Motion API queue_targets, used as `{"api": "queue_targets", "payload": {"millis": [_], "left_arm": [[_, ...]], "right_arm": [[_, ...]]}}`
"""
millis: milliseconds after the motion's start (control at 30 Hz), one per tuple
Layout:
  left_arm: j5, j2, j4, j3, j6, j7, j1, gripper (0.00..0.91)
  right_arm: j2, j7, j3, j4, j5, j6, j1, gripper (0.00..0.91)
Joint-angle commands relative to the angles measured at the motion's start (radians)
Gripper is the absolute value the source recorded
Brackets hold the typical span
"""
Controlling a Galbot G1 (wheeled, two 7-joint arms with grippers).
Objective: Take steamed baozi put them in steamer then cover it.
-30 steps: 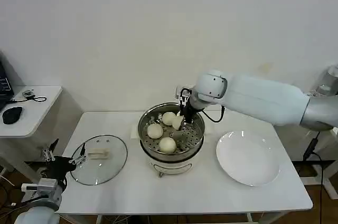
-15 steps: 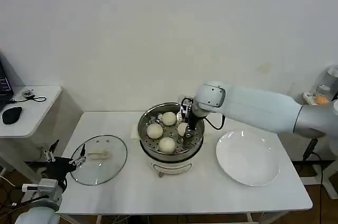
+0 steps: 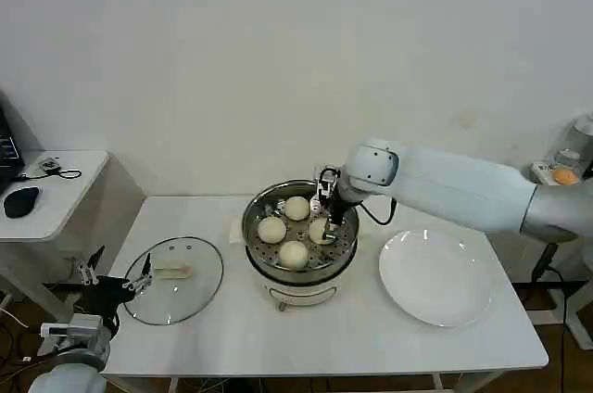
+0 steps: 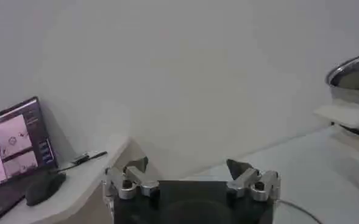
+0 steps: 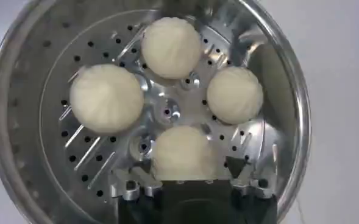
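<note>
four steamed baozi [image 5: 172,47] are cream-white and unmarked. the steamer [image 3: 256,210] is shiny silver steel; its tray [image 5: 92,167] is patterned with round holes and slots, and its base [image 3: 298,295] is white. the cover [image 3: 206,284], near the table's left edge, is clear glass with a metal rim and a cream handle [image 3: 173,271]. the plate [image 3: 435,277], toward the right edge, is plain white. the table [image 3: 371,347] is white. the right gripper [image 5: 190,182] is black with silver fingers; the left gripper [image 4: 192,178] is coloured the same.
</note>
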State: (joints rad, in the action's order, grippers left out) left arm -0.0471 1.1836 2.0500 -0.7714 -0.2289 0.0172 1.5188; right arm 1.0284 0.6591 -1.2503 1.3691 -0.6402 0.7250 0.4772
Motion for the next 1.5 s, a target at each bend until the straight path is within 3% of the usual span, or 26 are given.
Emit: {"api": "queue_targets", "payload": {"millis": [33,133,200,233,300,367,433,467,533,667,700,733,833,900,1000,1033,1100,1133,1233,1333,1500], "left_arm": [[-0.003,-0.001,0.006,0.001,-0.004,-0.001,0.000,0.907],[-0.012,-0.002,0.008,0.002,-0.005,-0.001,0.001,0.907],[-0.020,-0.002,0.006,0.002,-0.007,-0.001,0.000,0.907],[-0.024,-0.002,0.002,0.004,-0.007,-0.001,-0.002,0.907],[-0.031,-0.001,-0.002,0.010,-0.006,-0.001,-0.005,0.907],[-0.033,0.000,-0.004,0.016,-0.004,-0.002,-0.007,0.907],[-0.031,0.000,-0.007,0.021,0.010,-0.008,-0.010,0.907],[-0.035,0.001,-0.009,0.024,0.015,-0.006,-0.013,0.907],[-0.039,0.004,-0.011,0.028,0.020,-0.004,-0.016,0.907],[-0.036,0.013,-0.016,0.037,0.038,-0.001,-0.016,0.907],[-0.035,0.015,-0.019,0.042,0.042,0.004,-0.015,0.907],[-0.034,0.019,-0.024,0.049,0.053,0.012,-0.013,0.907],[-0.014,0.022,-0.034,0.064,0.067,0.035,-0.009,0.907],[0.022,0.020,-0.038,0.074,0.074,0.048,-0.006,0.907],[0.089,0.001,-0.041,0.089,0.084,0.087,-0.003,0.907],[0.138,-0.007,-0.042,0.092,0.087,0.088,-0.001,0.907],[0.229,-0.021,-0.043,0.099,0.098,0.089,0.006,0.907],[0.329,-0.031,-0.046,0.102,0.117,0.090,0.014,0.907],[0.627,-0.048,-0.082,0.111,0.180,0.100,0.042,0.907],[0.906,-0.055,-0.139,0.110,0.231,0.130,0.064,0.907],[1.097,-0.079,-0.195,0.141,0.263,0.145,0.110,0.907]], "right_arm": [[-0.100,-0.054,0.053,0.106,0.006,0.002,0.041,0.907],[-0.180,-0.202,0.130,0.223,-0.045,0.001,0.009,0.907],[-0.228,-0.392,0.174,0.283,-0.111,-0.022,-0.033,0.907],[-0.263,-0.526,0.236,0.332,-0.161,-0.060,-0.096,0.907],[-0.313,-0.661,0.328,0.377,-0.148,-0.135,-0.201,0.907],[-0.345,-0.831,0.518,0.429,-0.132,-0.270,-0.409,0.907],[-0.345,-0.870,0.675,0.433,-0.015,-0.375,-0.598,0.907],[-0.335,-0.883,0.757,0.421,0.092,-0.464,-0.705,0.907],[-0.299,-0.892,0.900,0.403,0.167,-0.543,-0.860,0.907],[-0.209,-0.861,1.229,0.412,0.304,-0.690,-1.139,0.907],[-0.205,-0.855,1.249,0.414,0.321,-0.721,-1.173,0.907],[-0.157,-0.830,1.358,0.415,0.363,-0.784,-1.289,0.907],[-0.074,-0.767,1.578,0.404,0.456,-0.878,-1.457,0.907],[-0.015,-0.734,1.669,0.404,0.521,-0.919,-1.537,0.907],[0.090,-0.674,1.838,0.444,0.513,-0.943,-1.689,0.907],[0.138,-0.612,1.937,0.465,0.513,-0.946,-1.747,0.907],[0.184,-0.578,2.018,0.491,0.492,-0.951,-1.824,0.907],[0.209,-0.534,2.069,0.517,0.457,-0.928,-1.885,0.907],[0.244,-0.495,2.142,0.554,0.435,-0.914,-2.022,0.907],[0.263,-0.494,2.180,0.615,0.373,-0.889,-2.117,0.907],[0.296,-0.519,2.248,0.675,0.350,-0.879,-2.176,0.907]]}}
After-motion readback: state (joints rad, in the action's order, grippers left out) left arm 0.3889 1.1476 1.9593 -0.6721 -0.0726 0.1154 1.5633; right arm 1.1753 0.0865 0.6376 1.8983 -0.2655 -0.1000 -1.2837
